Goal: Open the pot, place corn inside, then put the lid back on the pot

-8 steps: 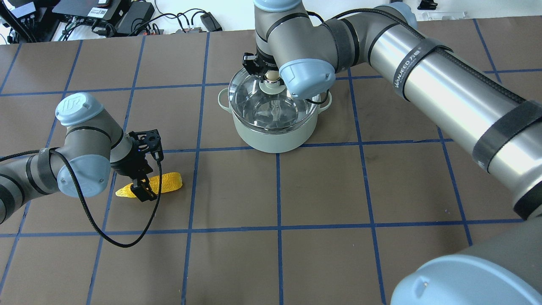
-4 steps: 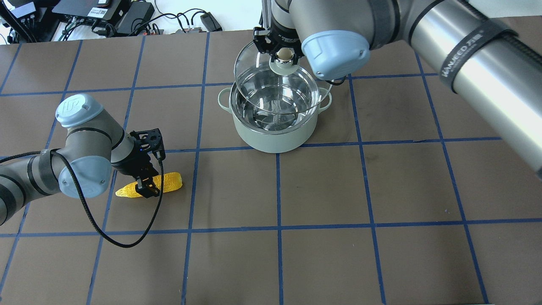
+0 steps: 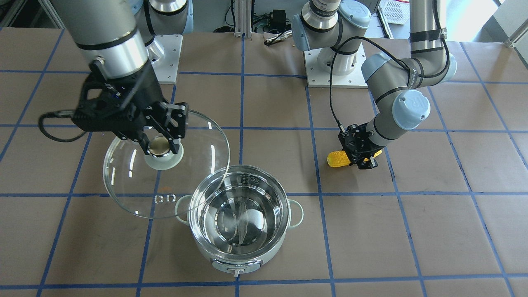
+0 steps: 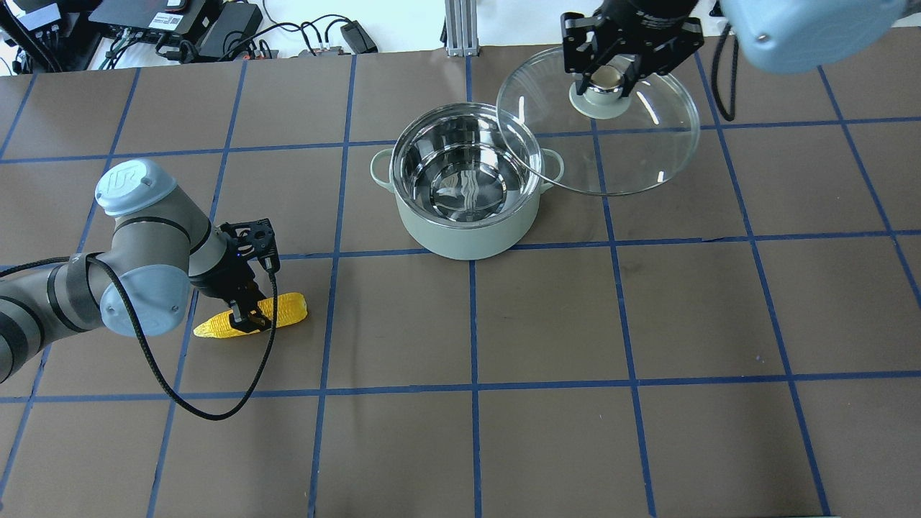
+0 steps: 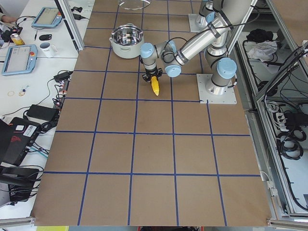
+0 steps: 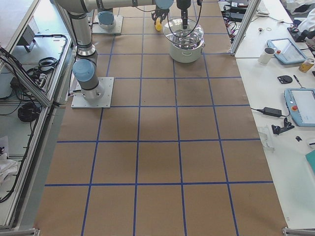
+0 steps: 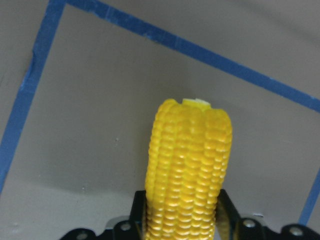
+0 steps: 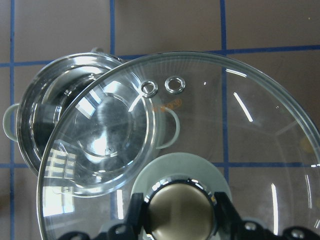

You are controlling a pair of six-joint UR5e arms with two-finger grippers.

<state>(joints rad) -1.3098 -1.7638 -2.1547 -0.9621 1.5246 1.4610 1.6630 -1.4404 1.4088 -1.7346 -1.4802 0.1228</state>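
Note:
The pale mint pot (image 4: pixel 466 226) stands open at the table's middle back, its steel inside bare; it also shows in the front view (image 3: pixel 237 251). My right gripper (image 4: pixel 609 78) is shut on the knob of the clear glass lid (image 4: pixel 633 151) and holds it in the air to the pot's right, its edge overlapping the pot's rim (image 3: pixel 136 194). My left gripper (image 4: pixel 245 319) is shut on the yellow corn (image 4: pixel 286 308), which lies on the table at the left. The wrist view shows the corn (image 7: pixel 189 165) between the jaws.
Blue tape lines divide the brown table (image 4: pixel 547 403) into squares. Cables and power bricks (image 4: pixel 180 29) lie beyond the far edge. A black cable (image 4: pixel 173 392) loops from my left arm over the table.
My right gripper has lifted the lid off the pot and carried it to the right. My left gripper has closed on the corn, which shifted slightly.

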